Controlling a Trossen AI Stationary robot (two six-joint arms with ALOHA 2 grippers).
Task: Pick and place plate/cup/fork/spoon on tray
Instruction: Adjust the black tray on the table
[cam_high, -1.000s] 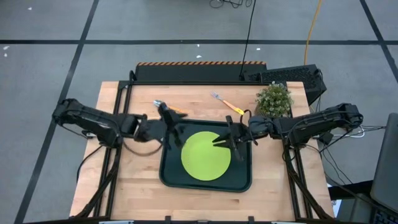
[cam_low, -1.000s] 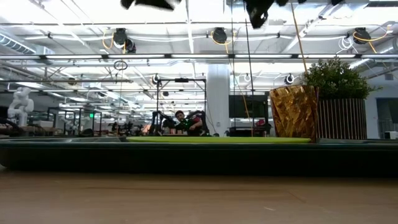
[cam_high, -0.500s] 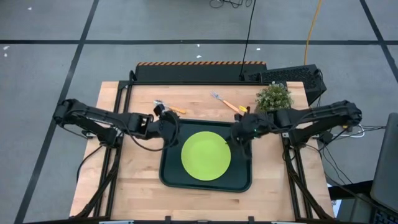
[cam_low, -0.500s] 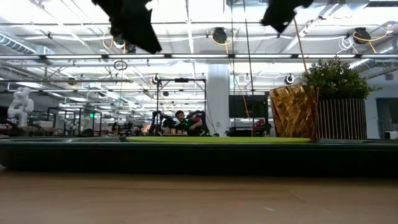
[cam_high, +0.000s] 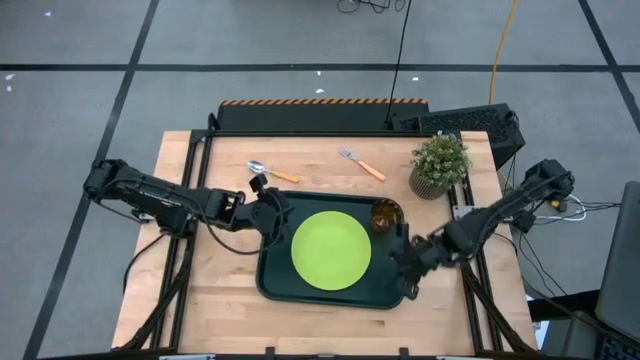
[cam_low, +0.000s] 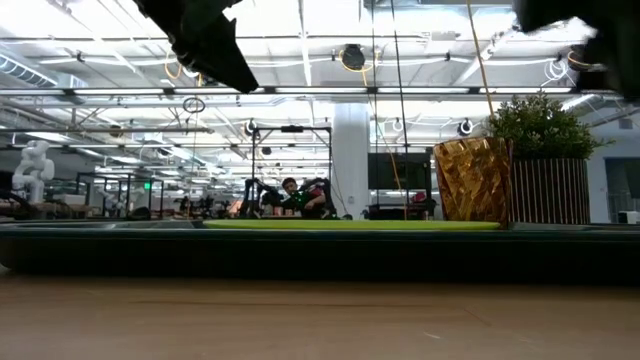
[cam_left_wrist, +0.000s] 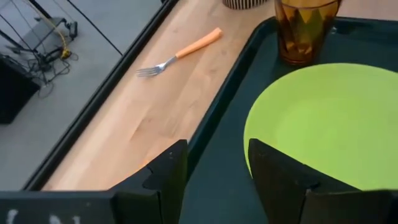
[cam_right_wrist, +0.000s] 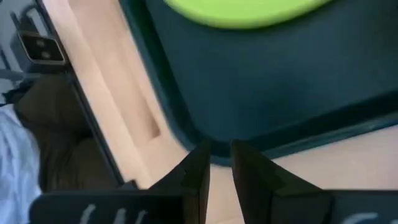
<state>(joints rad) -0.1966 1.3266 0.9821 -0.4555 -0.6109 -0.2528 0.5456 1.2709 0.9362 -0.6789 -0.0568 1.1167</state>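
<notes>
Wooden bench (cam_high: 215, 300) under bright workshop lights carries the tray (cam_high: 275, 285), with the plate (cam_high: 331, 250) lying flat at its middle and the cup (cam_high: 385, 216) standing upright in the tray's far right corner, just beside the plate's rim. The fork (cam_high: 361, 164) and the spoon (cam_high: 272, 173) lie on bare wood beyond the tray's far edge, well apart from each other, and a potted plant (cam_high: 439, 163) stands off the tray's far right corner.

Half a second ago the right claw (cam_high: 410, 268) hovered at the cup's corner; now it has swung back to the tray's near right edge, away from the cup, which sits alone and uncovered. Its wrist view shows its fingers (cam_right_wrist: 198, 171) close together with only a narrow gap, holding nothing, over the tray's rim.

The left claw (cam_high: 273, 213) has barely shifted, staying over the tray's far left corner. Its fingers (cam_left_wrist: 168, 171) are spread apart and empty, one over the rim, the other over the tray floor beside the plate.
</notes>
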